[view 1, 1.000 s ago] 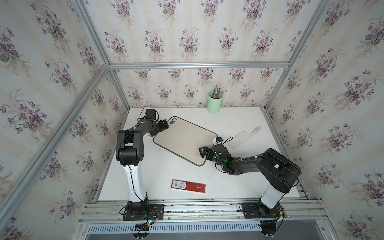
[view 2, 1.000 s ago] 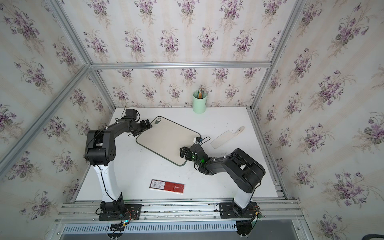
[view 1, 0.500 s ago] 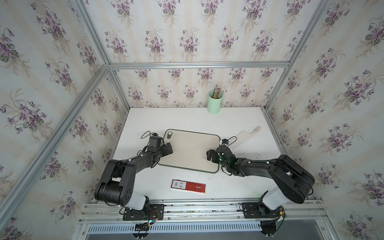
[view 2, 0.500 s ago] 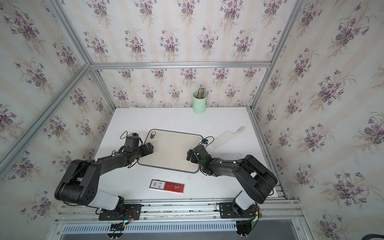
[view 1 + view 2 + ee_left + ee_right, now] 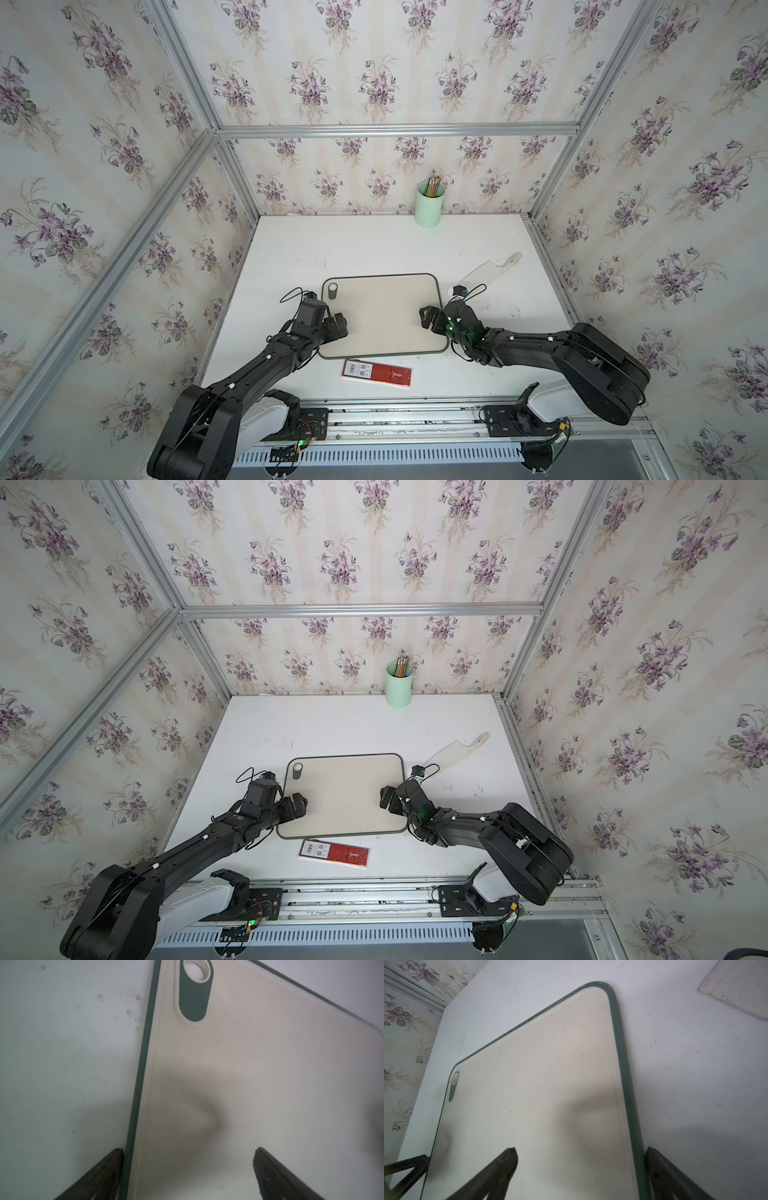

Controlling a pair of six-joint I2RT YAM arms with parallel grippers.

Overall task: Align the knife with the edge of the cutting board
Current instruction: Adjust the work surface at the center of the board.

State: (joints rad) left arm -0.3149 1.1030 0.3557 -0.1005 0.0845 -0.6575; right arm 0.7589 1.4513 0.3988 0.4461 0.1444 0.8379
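The beige cutting board (image 5: 382,320) (image 5: 345,800) with its dark green rim lies flat, square to the table's front edge, its oval hole (image 5: 194,991) at the far left corner. The white knife (image 5: 488,270) (image 5: 453,750) lies slanted on the table beyond the board's far right corner, apart from it; one blade corner (image 5: 741,987) shows in the right wrist view. My left gripper (image 5: 337,325) (image 5: 189,1153) is open astride the board's left edge. My right gripper (image 5: 430,318) (image 5: 580,1153) is open astride the right edge. Each has one finger beside the rim and one over the board.
A flat red box (image 5: 377,372) (image 5: 334,852) lies just in front of the board's near edge. A green cup (image 5: 430,205) (image 5: 399,685) with pencils stands at the back wall. Floral walls with metal framing close in the table on three sides.
The board has turned from a diagonal lie to square with the table and shifted nearer the front. Both arms swung along with it, the left from the back left. The knife has not moved.
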